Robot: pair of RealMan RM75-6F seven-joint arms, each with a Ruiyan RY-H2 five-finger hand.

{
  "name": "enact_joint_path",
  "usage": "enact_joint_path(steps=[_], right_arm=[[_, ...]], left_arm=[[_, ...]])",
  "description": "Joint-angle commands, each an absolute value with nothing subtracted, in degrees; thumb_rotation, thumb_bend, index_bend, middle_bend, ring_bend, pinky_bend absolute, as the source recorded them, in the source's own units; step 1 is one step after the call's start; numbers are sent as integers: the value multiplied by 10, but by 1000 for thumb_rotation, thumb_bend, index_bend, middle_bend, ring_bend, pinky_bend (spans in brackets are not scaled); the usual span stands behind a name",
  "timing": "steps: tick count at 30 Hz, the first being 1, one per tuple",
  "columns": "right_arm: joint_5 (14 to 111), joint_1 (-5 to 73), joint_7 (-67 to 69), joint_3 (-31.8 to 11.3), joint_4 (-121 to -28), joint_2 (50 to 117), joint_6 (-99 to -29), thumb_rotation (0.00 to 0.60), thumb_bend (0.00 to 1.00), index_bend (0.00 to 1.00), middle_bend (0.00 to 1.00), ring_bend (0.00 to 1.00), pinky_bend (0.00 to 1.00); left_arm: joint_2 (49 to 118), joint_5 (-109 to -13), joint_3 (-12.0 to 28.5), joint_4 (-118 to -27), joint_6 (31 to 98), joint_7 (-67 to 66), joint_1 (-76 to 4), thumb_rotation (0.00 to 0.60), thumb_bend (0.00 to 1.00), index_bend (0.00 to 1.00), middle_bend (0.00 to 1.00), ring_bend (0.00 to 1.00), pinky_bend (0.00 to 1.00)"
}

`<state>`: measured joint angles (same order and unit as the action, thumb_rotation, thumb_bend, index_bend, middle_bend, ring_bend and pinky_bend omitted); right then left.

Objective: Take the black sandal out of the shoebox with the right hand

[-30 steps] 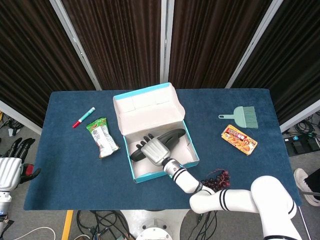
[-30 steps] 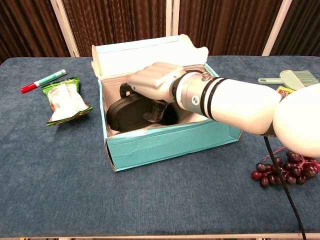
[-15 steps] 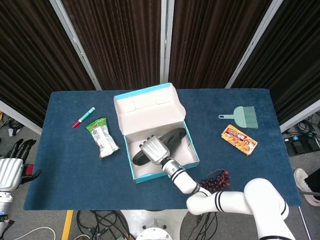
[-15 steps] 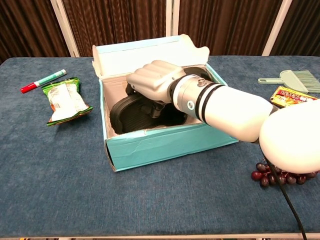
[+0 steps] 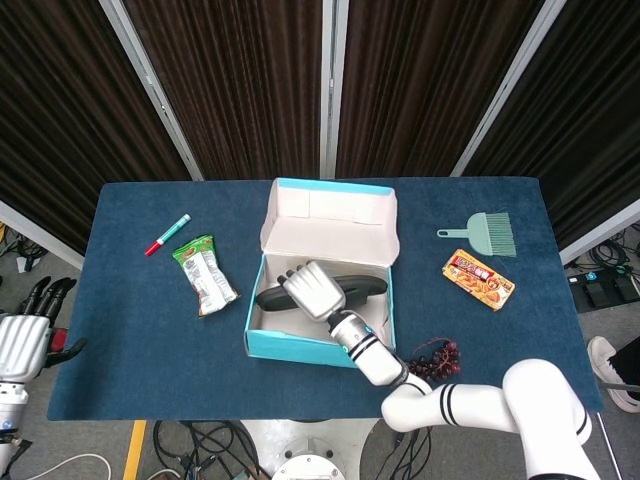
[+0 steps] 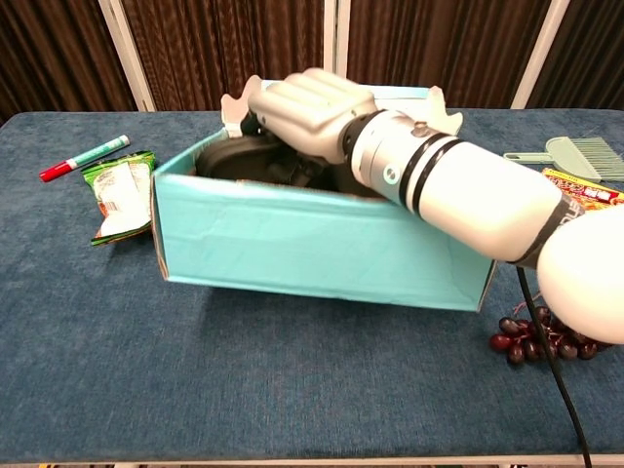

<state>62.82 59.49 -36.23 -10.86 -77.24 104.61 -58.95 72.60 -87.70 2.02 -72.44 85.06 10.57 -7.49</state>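
The black sandal (image 5: 366, 285) lies across the inside of the teal shoebox (image 5: 290, 346), its two ends sticking out past my right hand (image 5: 312, 290). That hand grips the sandal's middle from above, fingers curled round it. In the chest view the right hand (image 6: 307, 112) is up at the rim of the shoebox (image 6: 312, 244), and only a dark piece of the sandal (image 6: 234, 156) shows behind the front wall. The box's lid (image 5: 330, 215) stands open at the back. My left hand (image 5: 20, 342) hangs off the table's lower left corner, holding nothing, its fingers apart.
A red-capped marker (image 5: 167, 235) and a green snack packet (image 5: 205, 273) lie left of the box. To the right are a green brush (image 5: 482, 232) and an orange snack box (image 5: 479, 278). Dark grapes (image 5: 435, 358) sit beside my right forearm.
My right hand has risen with the sandal to the box's rim. The shoebox has straightened a little and come up with the sandal, its long teal wall still facing front.
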Motion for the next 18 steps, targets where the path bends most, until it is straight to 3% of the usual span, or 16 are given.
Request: enact_joint_path(steps=[1,18], right_arm=[[648,586,-344,-114,-773,1040,-602,600,511,886,779,606,650],[769,574,-205,-115,-698,1074,-635,600,528,897,779,606,650]], left_arm=[[726,-878,21,-728,850,103,-76,600,188,100,106,31,287],[724,-875,22,-731,848,104,-77,600,188,100,106,31,288]])
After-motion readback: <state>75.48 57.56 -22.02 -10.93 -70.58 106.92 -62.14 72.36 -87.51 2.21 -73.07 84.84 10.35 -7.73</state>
